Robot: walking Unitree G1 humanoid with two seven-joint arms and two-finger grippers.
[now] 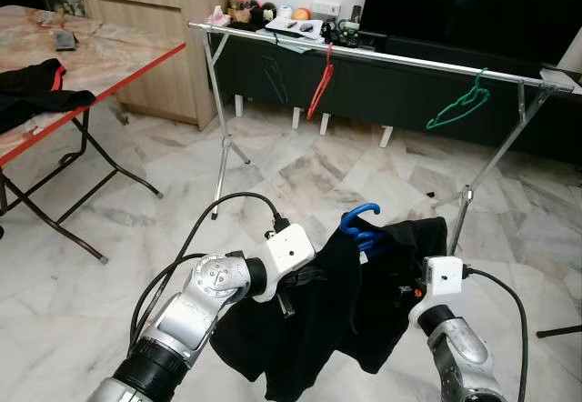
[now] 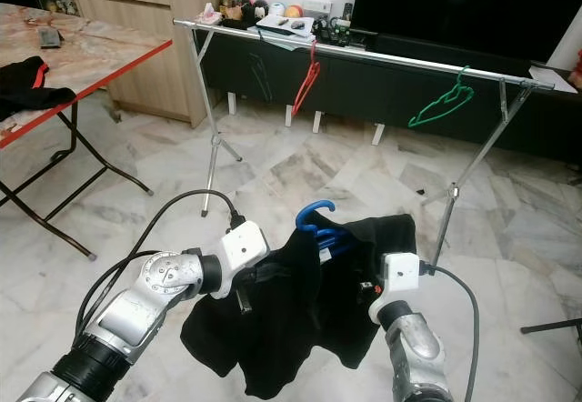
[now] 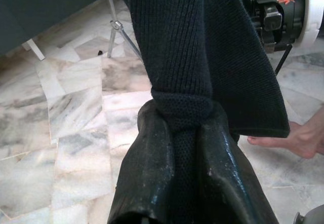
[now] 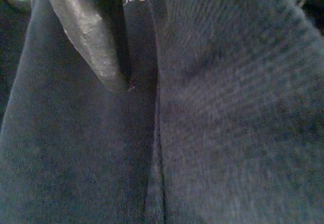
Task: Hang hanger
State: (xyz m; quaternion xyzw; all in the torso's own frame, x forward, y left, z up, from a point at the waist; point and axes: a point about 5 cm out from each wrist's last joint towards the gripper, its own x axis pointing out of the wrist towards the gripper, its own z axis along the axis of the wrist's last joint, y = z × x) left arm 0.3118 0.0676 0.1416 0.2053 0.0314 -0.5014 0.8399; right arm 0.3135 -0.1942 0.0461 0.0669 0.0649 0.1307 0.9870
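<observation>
A black knit garment (image 1: 318, 329) hangs on a blue hanger whose hook (image 1: 361, 216) sticks up from its collar, held low in front of me between both arms. My left gripper (image 3: 183, 117) is shut on a bunched fold of the garment's left side. My right gripper (image 1: 406, 297) is buried in the garment's right side. In the right wrist view one finger (image 4: 88, 36) presses against the fabric, and the other finger is hidden. The metal clothes rack's rail (image 1: 409, 59) runs across the room ahead, well above and beyond the garment.
A red hanger (image 1: 320, 84) and a green hanger (image 1: 459, 106) hang on the rail. A red-edged folding table (image 1: 109, 56) with a black cloth (image 1: 36, 88) stands on the left. A dark TV console lies behind the rack. A person's bare foot (image 3: 298, 140) rests on the marble floor.
</observation>
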